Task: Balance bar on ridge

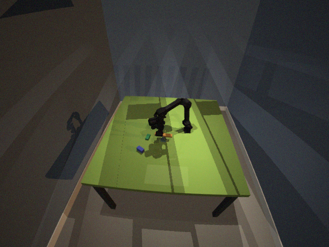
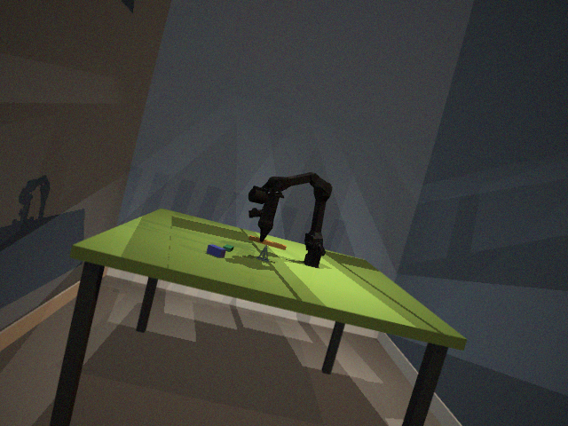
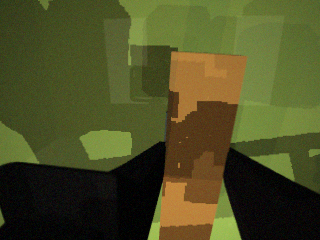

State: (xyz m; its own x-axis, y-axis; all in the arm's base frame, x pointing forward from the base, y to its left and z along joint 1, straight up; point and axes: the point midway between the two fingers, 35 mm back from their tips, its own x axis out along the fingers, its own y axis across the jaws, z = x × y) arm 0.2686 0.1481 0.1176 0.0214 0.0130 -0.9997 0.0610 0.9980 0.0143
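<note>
Gripper (image 2: pixel 263 239) is clamped on the orange bar (image 2: pixel 267 242), fingers pointing straight down, gripping near one end of it rather than mid-length. In wrist view the bar (image 3: pixel 202 145) runs up btwn the two dark fingers, long axis away from cam, patchy shadow across its middle. Bar is held off the table, about level, slight tilt possible, can't tell for sure. Directly under it sits the ridge (image 2: pixel 264 253), a small dark grey wedge-shaped stand on the green table (image 2: pixel 358 293); in exterior view there's a visible gap btwn bar and ridge top, so bar is above it, not resting on it. In top view the bar (image 1: pixel 167 135) pokes out to the right of the gripper w/ the ridge (image 1: pixel 163 139) just below it in frame. Arm arches up from its base (image 2: pixel 314 254), which stands near the bar's far end. Off to the side: green block (image 1: pixel 147 137) near the ridge, blue block (image 1: pixel 140 148) a bit further out, both flat on the table, apart from each other in top view.
</note>
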